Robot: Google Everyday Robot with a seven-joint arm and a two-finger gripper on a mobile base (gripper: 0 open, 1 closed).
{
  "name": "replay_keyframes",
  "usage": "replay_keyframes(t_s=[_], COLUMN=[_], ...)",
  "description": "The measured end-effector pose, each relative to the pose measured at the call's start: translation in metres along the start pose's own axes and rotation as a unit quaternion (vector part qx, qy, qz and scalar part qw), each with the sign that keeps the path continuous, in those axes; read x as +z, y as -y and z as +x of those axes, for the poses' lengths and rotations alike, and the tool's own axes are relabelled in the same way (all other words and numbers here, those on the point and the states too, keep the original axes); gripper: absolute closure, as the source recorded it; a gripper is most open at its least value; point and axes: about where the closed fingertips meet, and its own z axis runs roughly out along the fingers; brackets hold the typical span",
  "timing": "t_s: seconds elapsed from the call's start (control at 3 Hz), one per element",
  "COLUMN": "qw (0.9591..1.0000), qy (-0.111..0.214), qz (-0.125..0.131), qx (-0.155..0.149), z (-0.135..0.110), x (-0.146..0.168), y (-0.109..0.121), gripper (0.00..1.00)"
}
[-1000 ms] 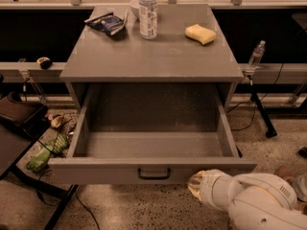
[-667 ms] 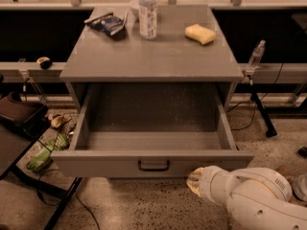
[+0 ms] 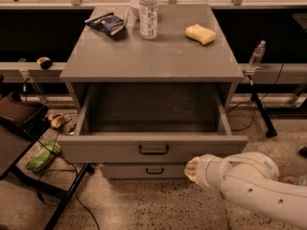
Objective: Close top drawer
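Observation:
The top drawer (image 3: 153, 147) of the grey cabinet stands pulled out, about half open. Its front panel carries a small black bar handle (image 3: 153, 150), and its deep speckled grey inside is bare. My white arm comes in from the lower right. The gripper (image 3: 192, 169) sits at the arm's end, just below the right part of the drawer's front panel. Its fingers are visible at its tip. A lower drawer (image 3: 148, 170) with a matching handle shows under the top one, shut.
On the cabinet top (image 3: 153, 56) stand a water bottle (image 3: 148, 11), a yellow sponge (image 3: 200, 34), a snack bag (image 3: 108, 23) and a white bowl (image 3: 135, 6). A dark folding table (image 3: 19, 143) and cables sit at left, a stand leg (image 3: 261, 114) at right.
The drawer has slid inward, toward the cabinet; less of its inside shows and a lower drawer front is now uncovered. The arm has moved forward with it.

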Motion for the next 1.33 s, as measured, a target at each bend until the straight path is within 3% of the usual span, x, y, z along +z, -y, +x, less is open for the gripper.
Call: replay_keyframes(t_s=[0.33,0.67,1.33], qw=[0.9997,0.9995,0.9984], qy=[0.002,0.002,-0.001], qz=[0.011,0.015,0.026], qx=[-0.019,-0.026,-0.051], z=[-0.001,-0.003,-0.013], x=[0.018,0.025,0.056], y=[0.034,0.046,0.102], gripper=[1.00,1.00,1.00])
